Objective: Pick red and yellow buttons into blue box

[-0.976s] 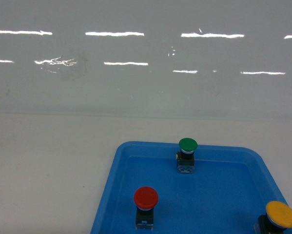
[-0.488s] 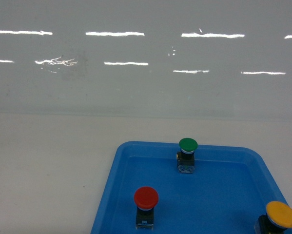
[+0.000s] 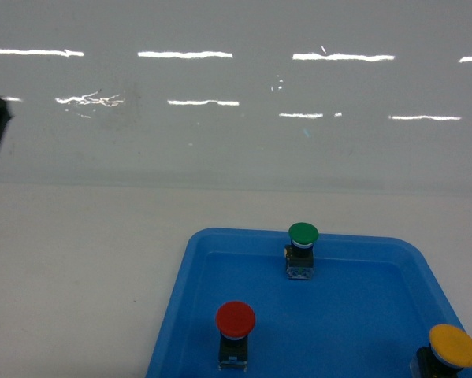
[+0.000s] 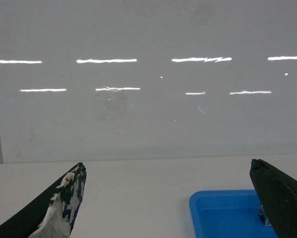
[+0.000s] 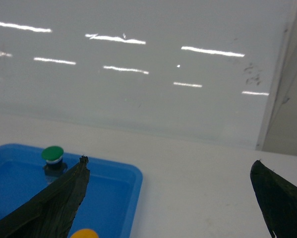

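Buttons sit in the shallow blue tray (image 3: pixel 180 315) on your white table (image 3: pixel 78 260): the red button (image 3: pixel 236 319) stands upright at the near left, the yellow button (image 3: pixel 453 346) at the near right corner (partly cut by the frame edge), the green button (image 3: pixel 302 234) by the far rim. Your left hand (image 4: pixel 170 198) hangs above the table left of the tray, fingers spread wide and holding nothing. Your right hand (image 5: pixel 170 198) is likewise spread, over the tray's right edge.
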Tool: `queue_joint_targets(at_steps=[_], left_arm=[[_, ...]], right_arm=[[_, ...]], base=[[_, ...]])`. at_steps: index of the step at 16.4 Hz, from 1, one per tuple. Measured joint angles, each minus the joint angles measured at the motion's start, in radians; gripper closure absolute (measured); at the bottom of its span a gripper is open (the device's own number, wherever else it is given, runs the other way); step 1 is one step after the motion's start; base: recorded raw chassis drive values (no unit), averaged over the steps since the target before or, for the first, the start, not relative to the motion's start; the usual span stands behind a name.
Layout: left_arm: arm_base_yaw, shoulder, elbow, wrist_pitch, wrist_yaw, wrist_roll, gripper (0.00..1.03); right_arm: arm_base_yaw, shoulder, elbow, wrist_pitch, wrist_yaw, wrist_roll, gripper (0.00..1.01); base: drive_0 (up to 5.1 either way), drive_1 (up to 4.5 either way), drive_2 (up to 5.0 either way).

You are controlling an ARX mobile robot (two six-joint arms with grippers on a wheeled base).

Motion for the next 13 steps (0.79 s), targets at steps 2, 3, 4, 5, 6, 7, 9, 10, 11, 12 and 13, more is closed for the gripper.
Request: queue_joint_targets(at_steps=[2,3,4,5,6,7,9,10,11,12,13], left_arm=[[-0.016,0.387,0.164,0.054,-0.008,0.007,0.05],[-0.008,0.446,0.204,0.039,0.0,0.007,0.05],[0.002,0.486,0.235,0.04,0.003,0.004,0.05],[0.015,0.524,0.271,0.031,0.003,0.005,0.05],[0.026,0.549,0.29,0.032,0.002,0.005,0.05],[0.037,0.57,0.306,0.03,0.003,0.007,0.05],[0.048,0.576,0.309,0.039,0.01,0.007,0.05],[0.048,0.576,0.309,0.039,0.01,0.007,0.05],[0.048,0.576,0.309,0.039,0.01,0.007,0.05],[0.048,0.576,0.309,0.039,0.011,0.007,0.05],[0.048,0.576,0.31,0.039,0.011,0.006,0.05]], right_arm=[[0.08,0.445,0.132,0.173,-0.023,-0.025,0.03],[0.106,0.52,0.163,0.147,-0.032,-0.032,0.03],[0.128,0.578,0.176,0.165,-0.032,-0.034,0.03],[0.155,0.627,0.199,0.142,-0.033,-0.045,0.03],[0.177,0.659,0.212,0.14,-0.041,-0.045,0.03],[0.208,0.692,0.221,0.16,-0.039,-0.056,0.03],[0.246,0.712,0.221,0.189,-0.008,-0.072,0.03],[0.246,0.707,0.221,0.203,0.011,-0.078,0.03],[0.246,0.7,0.221,0.204,0.022,-0.082,0.03],[0.246,0.7,0.221,0.202,0.023,-0.085,0.03],[0.246,0.7,0.221,0.202,0.023,-0.087,0.03]], base=[[0.0,0.0,0.0],[0.0,0.0,0.0],[0.0,0.0,0.0],[0.0,0.0,0.0],[0.0,0.0,0.0],[0.0,0.0,0.0],[0.0,0.0,0.0],[0.0,0.0,0.0],[0.0,0.0,0.0],[0.0,0.0,0.0],[0.0,0.0,0.0]])
